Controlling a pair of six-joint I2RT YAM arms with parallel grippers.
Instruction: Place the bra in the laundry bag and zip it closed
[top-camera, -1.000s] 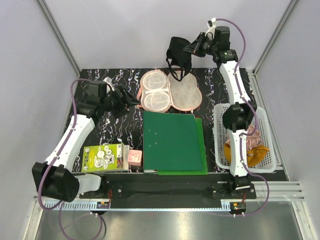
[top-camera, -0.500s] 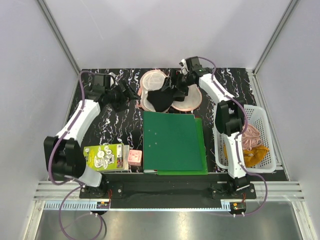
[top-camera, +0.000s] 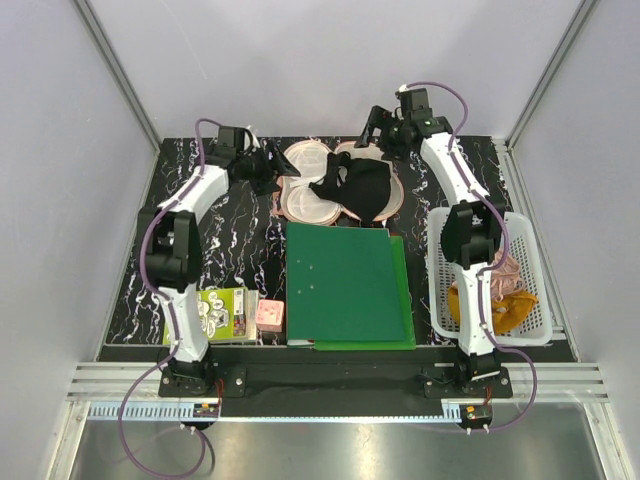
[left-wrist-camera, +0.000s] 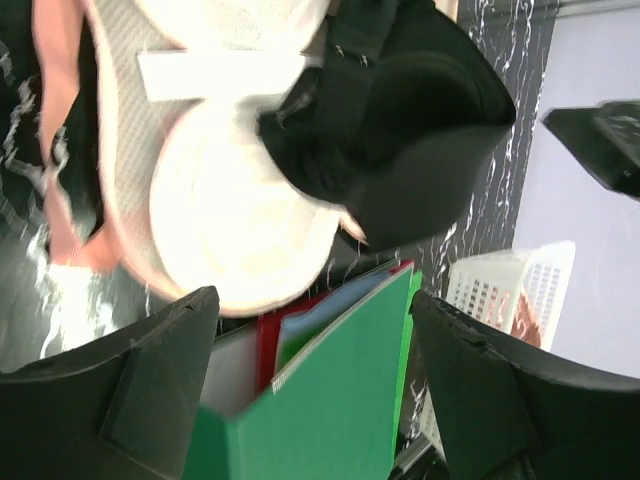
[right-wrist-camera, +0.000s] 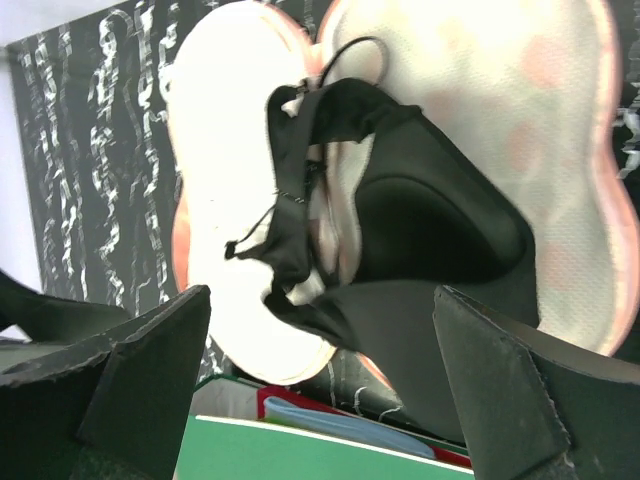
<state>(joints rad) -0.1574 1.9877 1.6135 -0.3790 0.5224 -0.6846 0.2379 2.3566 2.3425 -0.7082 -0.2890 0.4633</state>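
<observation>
Black bra (top-camera: 357, 185) lies crosswise on open laundry bag (top-camera: 303, 197), mostly right cup, spilling over near rim; right gripper (top-camera: 383, 128) just behind it, nearer than left gripper (top-camera: 268, 170); both jaws spread, empty

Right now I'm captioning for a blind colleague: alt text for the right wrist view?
A black bra lies across pale halves of the open laundry bag, near a green folder. The open right end effector frames it.
</observation>
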